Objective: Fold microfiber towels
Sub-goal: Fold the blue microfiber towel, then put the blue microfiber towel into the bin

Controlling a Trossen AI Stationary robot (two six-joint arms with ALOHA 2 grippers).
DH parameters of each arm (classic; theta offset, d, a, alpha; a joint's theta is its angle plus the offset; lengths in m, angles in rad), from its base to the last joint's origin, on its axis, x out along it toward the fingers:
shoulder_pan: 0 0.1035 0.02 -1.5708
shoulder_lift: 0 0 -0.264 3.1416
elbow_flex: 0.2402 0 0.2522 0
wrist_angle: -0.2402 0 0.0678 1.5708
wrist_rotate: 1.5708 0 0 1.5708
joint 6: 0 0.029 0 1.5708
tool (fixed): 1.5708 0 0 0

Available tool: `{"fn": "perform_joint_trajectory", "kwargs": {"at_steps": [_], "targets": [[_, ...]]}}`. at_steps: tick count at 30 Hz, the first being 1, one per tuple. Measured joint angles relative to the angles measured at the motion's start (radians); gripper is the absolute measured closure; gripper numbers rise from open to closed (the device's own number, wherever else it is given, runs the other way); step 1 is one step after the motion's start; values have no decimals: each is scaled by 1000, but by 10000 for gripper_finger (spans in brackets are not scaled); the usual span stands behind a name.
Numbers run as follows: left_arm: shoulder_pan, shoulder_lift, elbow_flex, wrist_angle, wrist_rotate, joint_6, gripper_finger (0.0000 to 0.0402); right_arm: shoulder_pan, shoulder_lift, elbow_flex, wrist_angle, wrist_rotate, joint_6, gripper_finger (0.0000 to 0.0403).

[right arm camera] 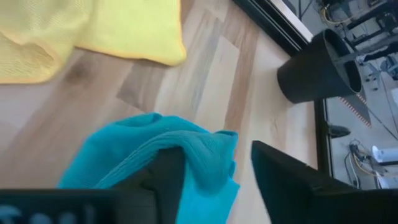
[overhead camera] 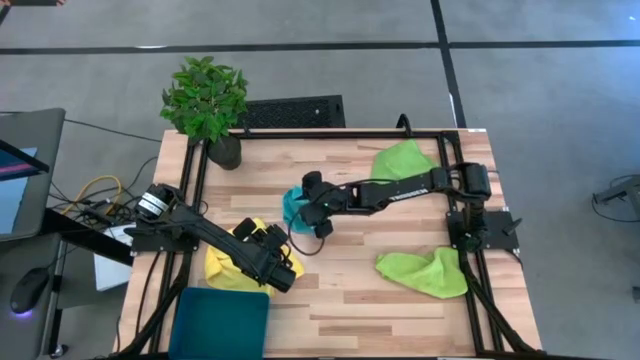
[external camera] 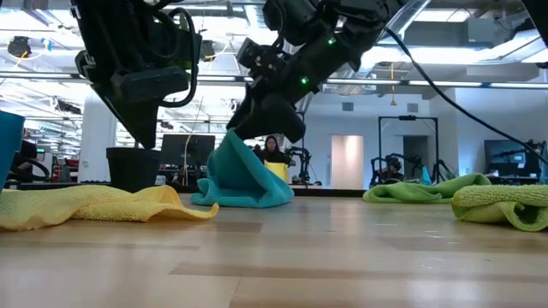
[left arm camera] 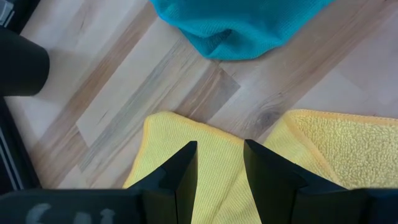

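The teal towel [overhead camera: 292,208] lies bunched at the table's middle, and one fold of it rises in a peak [external camera: 232,141]. My right gripper [overhead camera: 312,207] is right above it, open, with the peak between its fingers [right arm camera: 208,152]. The yellow towel [overhead camera: 232,262] lies crumpled at the near left. My left gripper [left arm camera: 221,171] hovers open just over the yellow towel's edge [left arm camera: 205,149], touching nothing. Two lime green towels lie crumpled at the far right [overhead camera: 408,160] and the near right [overhead camera: 425,272]. My right gripper comes from above, slanting from the table's right. The teal towel's raised fold [right arm camera: 199,149] leans against the inner side of one finger [right arm camera: 168,177]. A strip of bare wood shows between the fold and the other finger [right arm camera: 280,180]. The rest of the towel rests on the table.
A dark teal tray [overhead camera: 222,320] sits at the near left corner. A potted plant [overhead camera: 207,100] stands at the far left corner. A black frame [overhead camera: 455,140] runs round the table. Bare wood lies between the towels at the near middle [overhead camera: 340,290].
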Motion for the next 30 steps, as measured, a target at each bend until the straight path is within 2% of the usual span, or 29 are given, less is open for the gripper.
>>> {"fn": "perform_joint_trajectory", "kwargs": {"at_steps": [4, 11, 15, 18, 21, 26, 30], "targets": [[0, 0, 0, -14, 12, -4, 278, 22, 0, 0, 0, 1, -1, 148], [0, 0, 0, -43, 23, -20, 278, 23, -3, 0, 16, 29, -1, 140], [0, 0, 0, -43, 20, -21, 278, 15, -6, 0, 11, 163, -1, 142], [0, 0, 0, -38, 2, 12, 278, 17, -64, -1, -39, 250, 18, 142], [0, 0, 0, -20, -20, 120, 278, 22, -151, 2, -177, 229, 88, 142], [10, 0, 0, 61, -58, 316, 278, 44, -291, 1, -419, 128, 230, 142], [28, 0, -35, 259, -60, 511, 278, 77, -362, 1, -553, 65, 279, 142]]}}
